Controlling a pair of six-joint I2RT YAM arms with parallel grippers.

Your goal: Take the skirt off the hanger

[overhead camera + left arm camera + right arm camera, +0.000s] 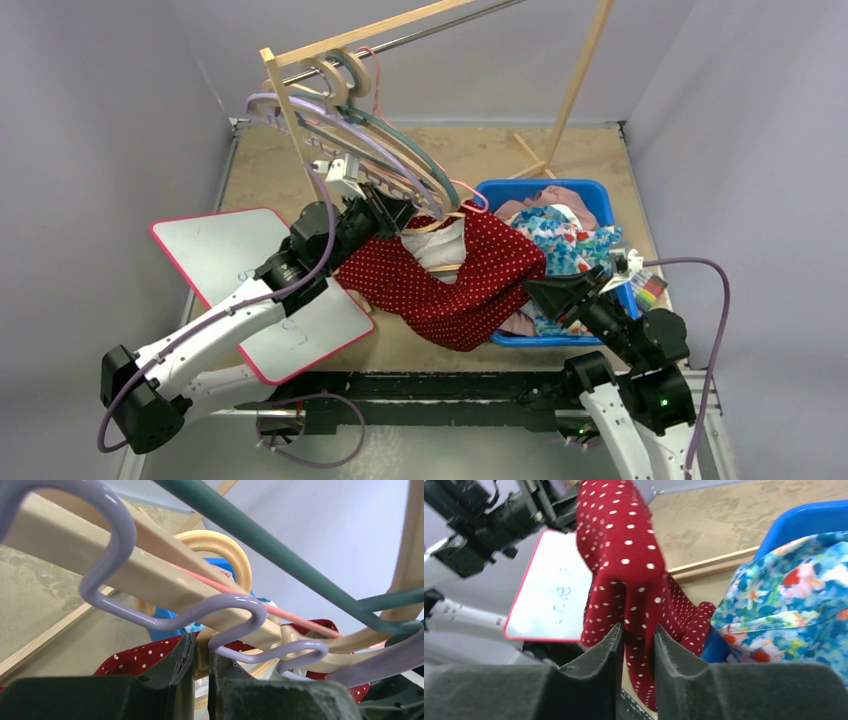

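The red white-dotted skirt [440, 285] hangs on a cream hanger [440, 225] below the rack and droops toward the blue bin. My left gripper [385, 215] is shut on the cream hanger [207, 655], whose bar sits between the jaws, with a lilac wire hanger [235, 605] crossing just above. Red skirt cloth [130, 660] shows behind the left fingers. My right gripper [530, 290] is at the skirt's right lower edge. In the right wrist view a fold of the skirt [624, 555] runs down between the fingers of the right gripper [639, 632], which are closing on it.
A wooden rack [350, 45] carries several empty hangers [380, 140] above the left gripper. The blue bin [545, 188] at the right holds floral clothes [565, 240]. A pink-edged whiteboard [230, 260] lies at the left. A marker pack [650, 290] sits by the bin.
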